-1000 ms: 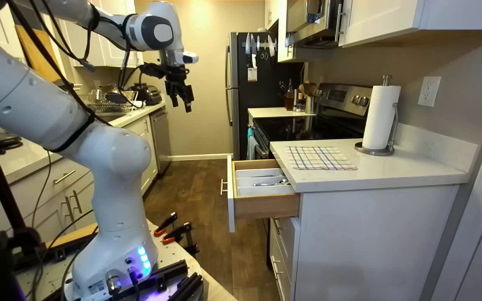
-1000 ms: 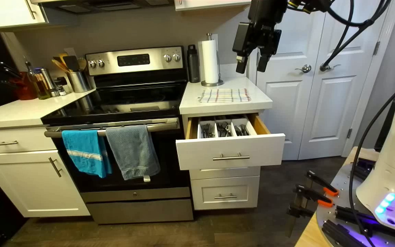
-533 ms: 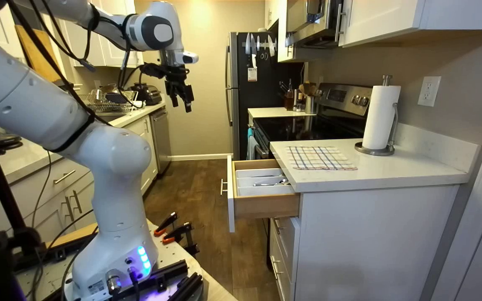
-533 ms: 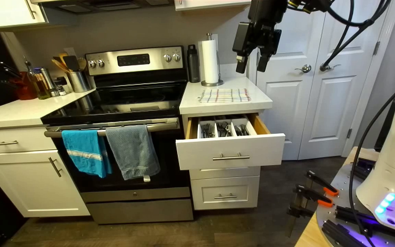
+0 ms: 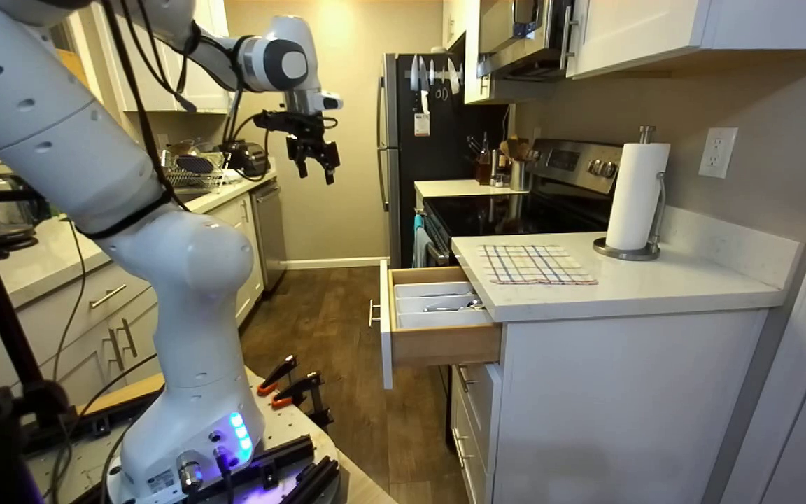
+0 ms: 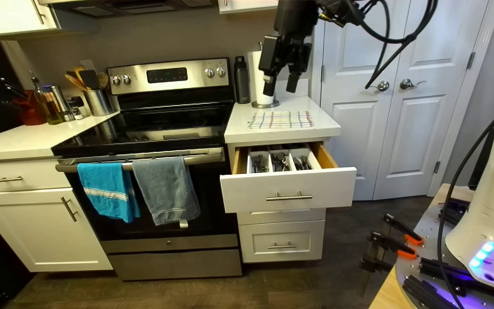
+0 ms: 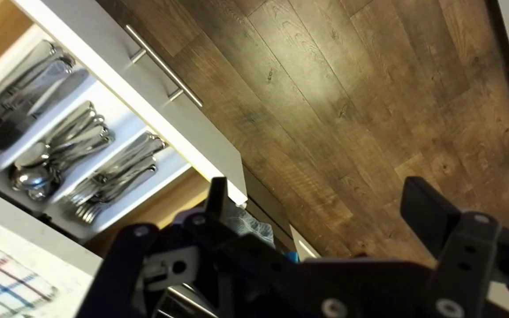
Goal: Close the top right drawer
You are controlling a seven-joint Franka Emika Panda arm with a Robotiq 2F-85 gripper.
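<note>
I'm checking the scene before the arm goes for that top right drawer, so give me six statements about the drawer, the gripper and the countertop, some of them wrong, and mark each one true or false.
1. The top right drawer is pulled open. True.
2. The gripper is open. True.
3. The gripper is touching the drawer. False: it hangs higher up, apart from the drawer.
4. The drawer holds nothing. False: cutlery lies in its white tray.
5. A checked cloth lies on the countertop. True.
6. The cloth is the only thing on the countertop. False: a paper towel roll stands there upright on its holder.
</note>
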